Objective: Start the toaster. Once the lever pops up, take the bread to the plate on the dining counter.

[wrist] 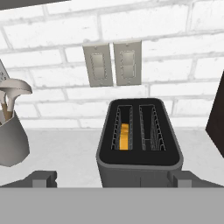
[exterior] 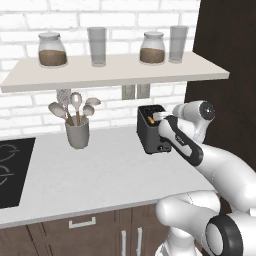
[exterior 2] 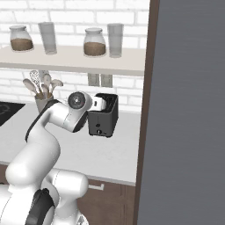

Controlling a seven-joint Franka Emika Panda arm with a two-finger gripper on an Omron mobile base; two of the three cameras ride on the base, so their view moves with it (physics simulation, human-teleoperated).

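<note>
While the arm reaches over the white counter (exterior: 100,170) along the brick wall, the gripper (wrist: 111,178) hangs just in front of the toaster (wrist: 139,144), looking down into its two top slots. In the hand view the two dark fingertips (wrist: 41,178) stand wide apart, one on each side of the toaster's front, pinching nothing, so the jaws are spread. The bread (wrist: 124,136) sits low in the left slot, showing as an orange-tan edge between the wire guides; the right slot looks bare. That placement makes sense: the slice is down inside where the heat would reach it, and the hand is lined up with the front face, where the knob (exterior 2: 99,131) sits low, probably to get at the starting control. I judge the first step, starting the toaster, to be the one in hand; the lever itself I can't make out. From the base views, the toaster stands against the wall under the shelf (exterior: 115,70) with its jars and glasses, beside the dark tall cabinet (exterior 2: 189,114), with the utensil pot (exterior: 77,131) well off to its left. Two switch plates (wrist: 113,63) hang on the wall behind. No brand, label or lettering is readable anywhere.
</note>
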